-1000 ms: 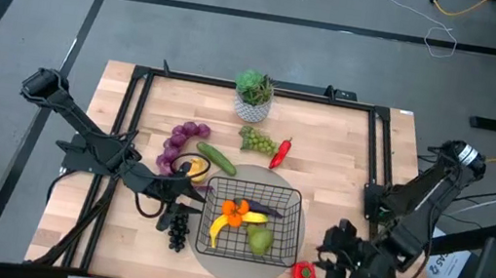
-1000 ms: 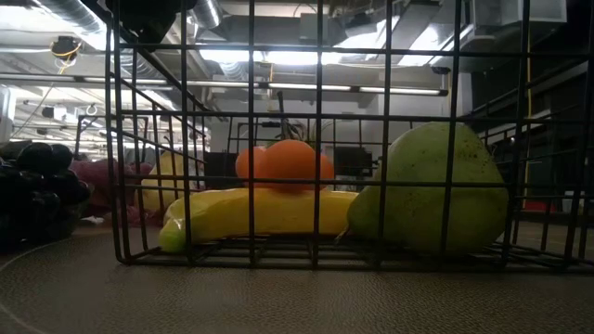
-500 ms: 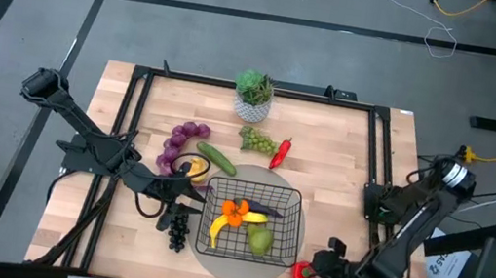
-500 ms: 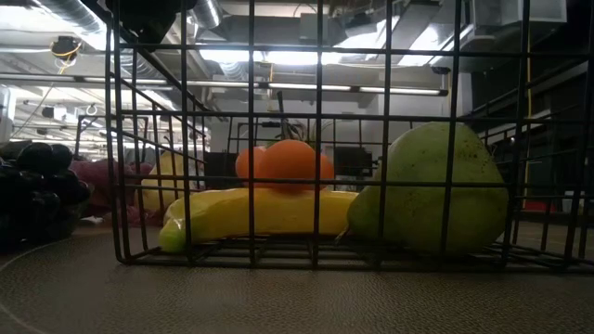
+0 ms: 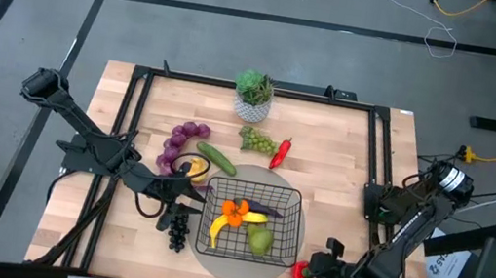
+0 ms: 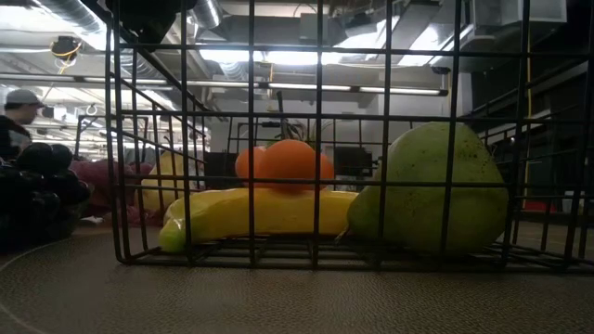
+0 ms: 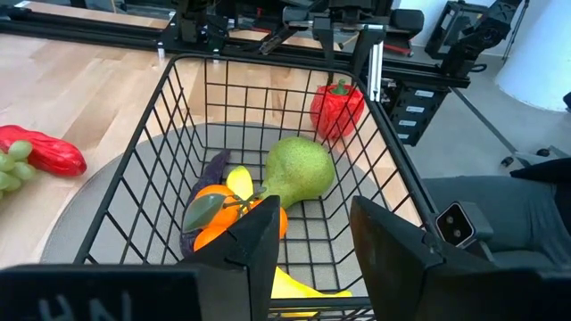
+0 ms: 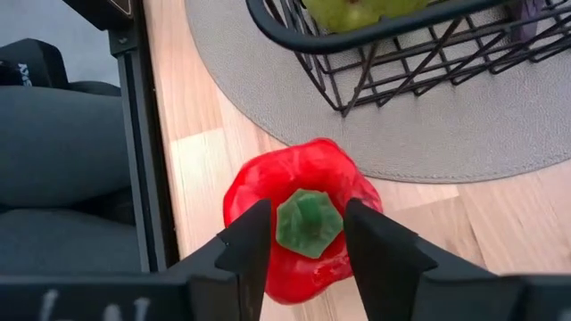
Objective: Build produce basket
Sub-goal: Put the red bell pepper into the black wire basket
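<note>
Two arms, from above: both sit over the wooden tabletop [image 5: 328,131], left one by the basket's left corner, right one at the near right edge.
Basket from above: the black wire basket [image 5: 290,201] sits on a round grey mat [image 5: 233,269] at the front centre, holding an orange [image 5: 234,212], a banana [image 5: 254,220], a green pear [image 5: 259,240] and a dark eggplant [image 5: 262,207].
Loose produce from above: purple grapes [image 5: 178,142], a cucumber [image 5: 216,159], green grapes [image 5: 257,141] and a red chili [image 5: 280,152] lie behind the basket; black grapes [image 5: 179,226] lie just left of it.
Plant: a white-potted plant [image 5: 253,95] stands at the far edge.
Right claw from above: the right claw [image 5: 312,270] is down at the red bell pepper [image 5: 301,275], just off the basket's front right corner.
Left claw from above: the left claw [image 5: 183,190] is beside the basket's left rim.
Table-level view: through the grid, banana [image 6: 255,211] and pear [image 6: 429,189] rest on the basket floor, the orange on top of the banana; a person [image 6: 16,121] shows far left in the room.
Left wrist view: the fingers [image 7: 397,250] stand apart, holding nothing, above the basket rim; the pear [image 7: 299,171] lies inside, the bell pepper [image 7: 336,106] outside beyond the far wall.
Right wrist view: the fingers [image 8: 379,245] are spread to either side of the pepper [image 8: 303,218], just beside its green stem; I cannot tell whether they touch it. The pepper lies on bare wood at the mat's edge.
</note>
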